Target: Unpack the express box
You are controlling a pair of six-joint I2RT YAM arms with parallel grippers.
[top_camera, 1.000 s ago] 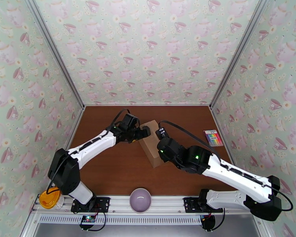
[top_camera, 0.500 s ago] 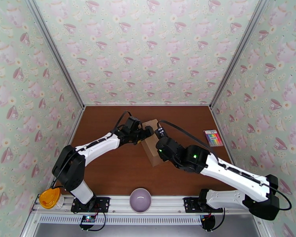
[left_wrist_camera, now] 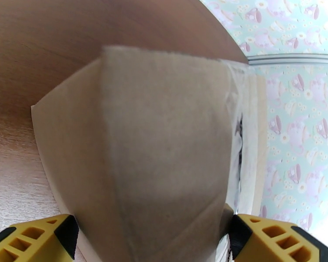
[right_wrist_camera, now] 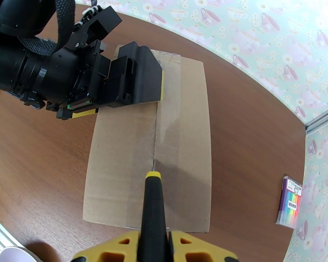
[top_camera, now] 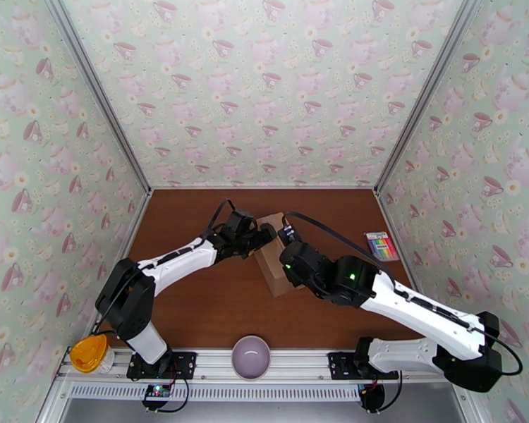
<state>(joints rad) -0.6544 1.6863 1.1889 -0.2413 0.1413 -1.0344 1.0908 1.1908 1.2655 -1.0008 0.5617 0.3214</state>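
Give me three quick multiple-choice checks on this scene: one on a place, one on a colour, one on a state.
1. Where on the brown cardboard express box is the tip of the black-handled, yellow-tipped tool?
A. at the taped top seam
B. on a side wall
C. at a far corner

2. What colour is the round bowl at the near edge of the wooden table?
A. orange
B. lilac
C. green

3. How are the box's top flaps?
A. folded open
B. torn off
C. shut, with tape over the seam

Answers:
1 A: in the right wrist view the yellow tip lies on the centre seam line.
2 B: the top view shows a pale purple bowl.
3 C: the flaps lie flat and meet at the seam, with clear tape running along it.
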